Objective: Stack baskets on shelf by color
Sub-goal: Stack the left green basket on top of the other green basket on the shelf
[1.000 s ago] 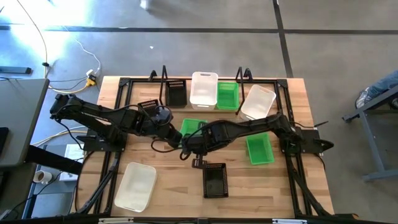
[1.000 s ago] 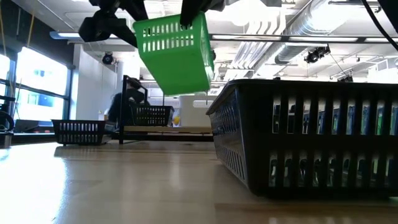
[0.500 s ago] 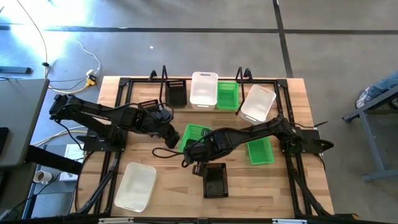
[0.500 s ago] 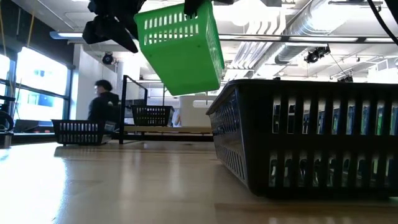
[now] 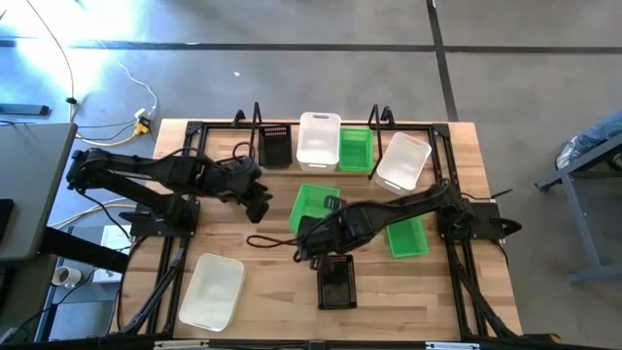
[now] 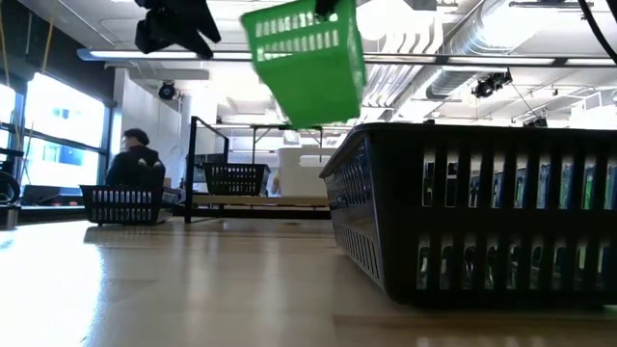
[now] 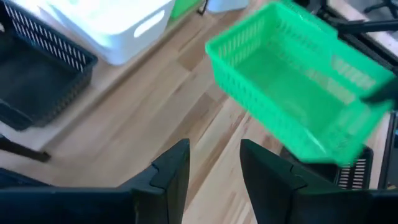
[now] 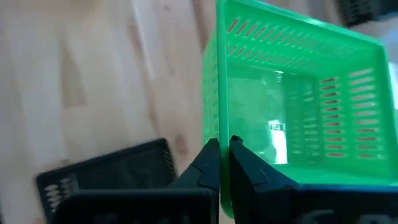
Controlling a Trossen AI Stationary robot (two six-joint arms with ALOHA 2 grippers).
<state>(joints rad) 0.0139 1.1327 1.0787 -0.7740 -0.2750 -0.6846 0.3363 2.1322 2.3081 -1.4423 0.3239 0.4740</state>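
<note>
Grey concrete floor (image 5: 292,78) surrounds the wooden table (image 5: 262,277) — bright windows (image 6: 53,120) left, ceiling ducts (image 6: 463,43) overhead.

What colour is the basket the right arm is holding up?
Bright green perforated plastic basket, clearest in the right wrist view.

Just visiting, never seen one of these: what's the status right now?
Right gripper shut on green basket, held in the air. Left gripper open, empty, beside it. Shelf holds black, white, green baskets. Nothing in the way.

Daylight glare whitens the floor (image 5: 107,24) at the overhead frame's upper left, ceiling lights (image 6: 405,24) bloom in the low view, and both wrist frames are motion-blurred.
</note>
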